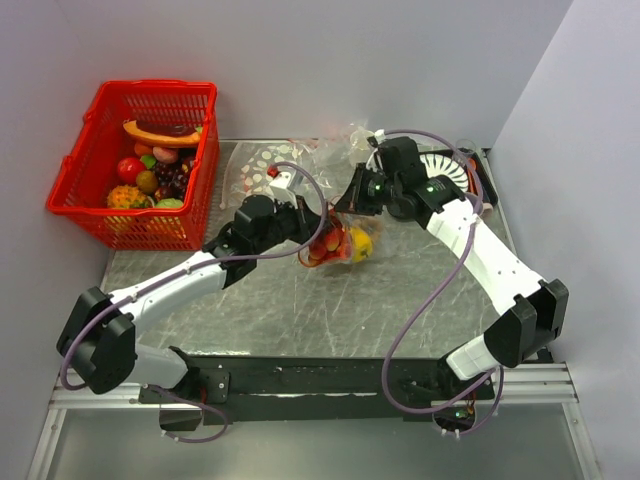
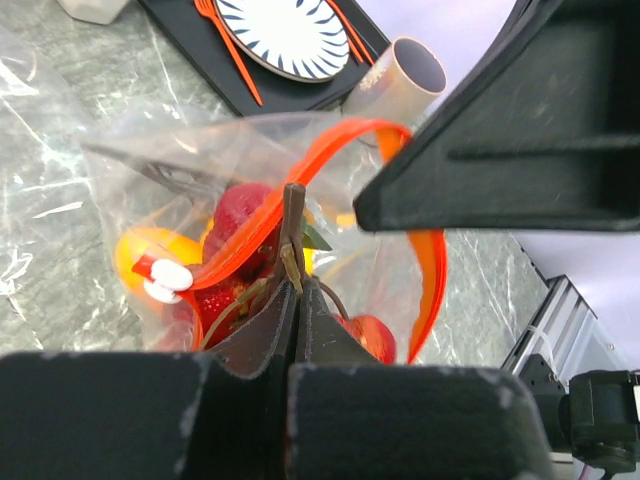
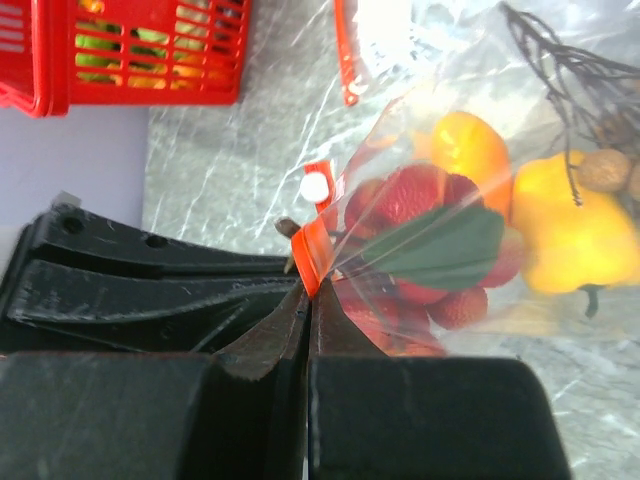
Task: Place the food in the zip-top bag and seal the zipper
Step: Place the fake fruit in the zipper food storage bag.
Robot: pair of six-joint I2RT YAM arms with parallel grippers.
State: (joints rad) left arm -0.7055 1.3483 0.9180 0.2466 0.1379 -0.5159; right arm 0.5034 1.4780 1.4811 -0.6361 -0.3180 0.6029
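Overhead, 2 close-ups sharing zip-top bag point(image 1: 345, 243)

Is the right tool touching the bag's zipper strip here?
Touching. The right wrist view shows the right tool shut on the end of the zipper, with the orange-red strip emerging straight from between its fingertips.

Open bench only on the near side of the zip-top bag point(image 1: 345, 243)
Nearer than the bag, the bench point(image 1: 300, 310) lies bare between the two arms. The left gripper point(image 2: 293, 275) crowds the bag's left side, jaws pinched on a brown stem at its mouth. The right gripper point(image 3: 307, 292) blocks its far side, clamped on the zipper point(image 3: 311, 255). Beyond the bag are a dotted bag point(image 1: 262, 165) and a plate point(image 1: 448, 170), and far to its left a red basket point(image 1: 140, 165).
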